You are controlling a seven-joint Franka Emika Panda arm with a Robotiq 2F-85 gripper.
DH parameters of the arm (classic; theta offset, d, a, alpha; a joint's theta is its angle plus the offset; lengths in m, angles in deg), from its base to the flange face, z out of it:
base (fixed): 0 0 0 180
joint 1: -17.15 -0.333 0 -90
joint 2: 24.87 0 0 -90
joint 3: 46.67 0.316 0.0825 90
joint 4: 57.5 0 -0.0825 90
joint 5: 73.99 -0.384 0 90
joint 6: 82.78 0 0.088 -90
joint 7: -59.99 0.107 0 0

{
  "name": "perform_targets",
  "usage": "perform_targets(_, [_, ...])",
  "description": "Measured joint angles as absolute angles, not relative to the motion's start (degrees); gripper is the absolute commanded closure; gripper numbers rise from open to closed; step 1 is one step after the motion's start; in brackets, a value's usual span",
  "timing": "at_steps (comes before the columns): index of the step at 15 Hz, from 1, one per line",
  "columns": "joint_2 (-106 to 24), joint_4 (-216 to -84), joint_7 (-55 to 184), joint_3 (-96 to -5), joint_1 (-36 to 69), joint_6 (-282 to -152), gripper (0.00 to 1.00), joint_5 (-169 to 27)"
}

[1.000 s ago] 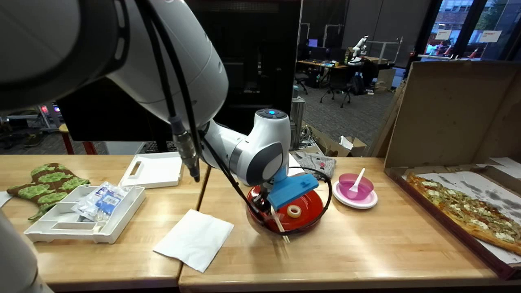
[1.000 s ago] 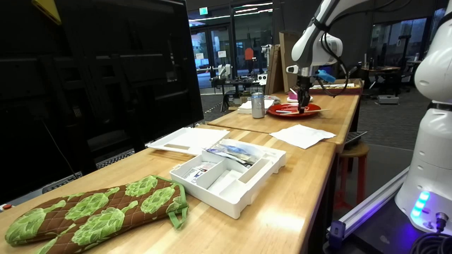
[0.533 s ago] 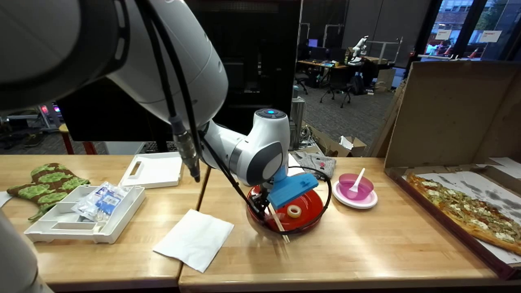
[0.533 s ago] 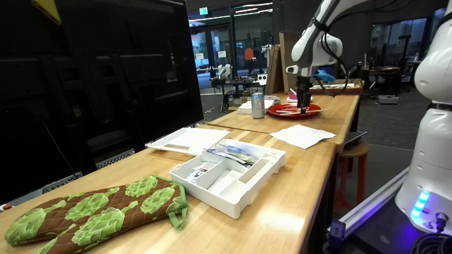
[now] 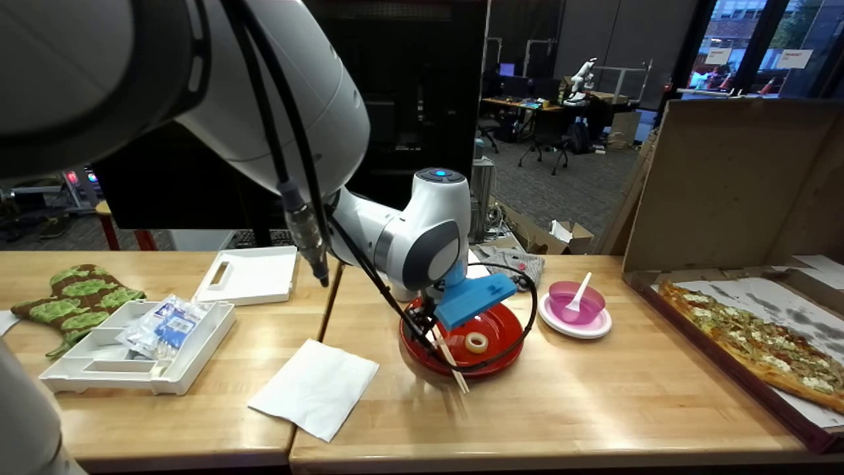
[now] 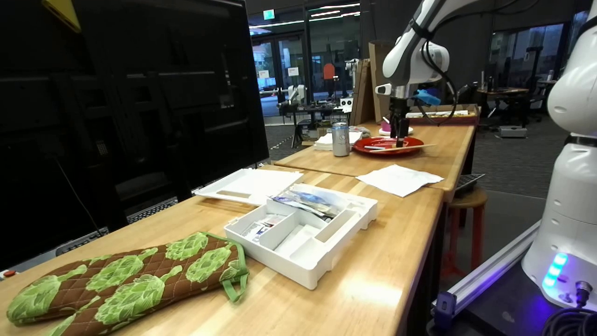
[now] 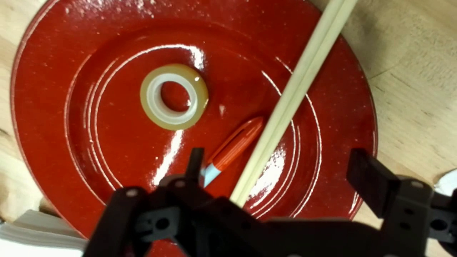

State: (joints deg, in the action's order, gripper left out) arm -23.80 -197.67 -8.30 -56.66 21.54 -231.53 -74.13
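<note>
In the wrist view, the gripper [image 7: 278, 160] stands with its 2 fingers wide apart, clamped on nothing. Between them, as this camera sees it, run the 2 pale chopsticks [image 7: 298, 85], slanting across the red plate [image 7: 46, 92] and out over its rim. A red-capped marker [image 7: 237, 145] lies against or just beside them, its barrel end hidden behind a finger; a tape roll [image 7: 198, 100] lies apart. To handle the chopsticks well, I would keep the fingertips level, close squarely across the pair and stay clear of the marker. No writing is readable here.

In an exterior view, a blue packet [image 5: 175, 331] in the white box [image 5: 109, 382] carries a label too small to read; print on the window notices [image 5: 794, 59] is illegible too.

In an exterior view, a silver can [image 6: 341, 140] stands just beside the plate with a round mark, its brand unreadable. The fingers hang low at the chopsticks; whether they touch, I cannot tell.
</note>
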Motion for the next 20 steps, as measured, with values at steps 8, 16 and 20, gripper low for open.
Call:
perform_targets(8, [-24.93, -194.05, -9.08, -55.28, 21.53, -224.30, 0.01, -74.13])
perform_targets(16, [-28.05, -192.28, -9.09, -55.20, 21.54, -223.28, 0.08, -74.11])
perform_targets(20, [-29.12, -191.39, -9.09, -55.20, 21.56, -223.20, 0.12, -74.02])
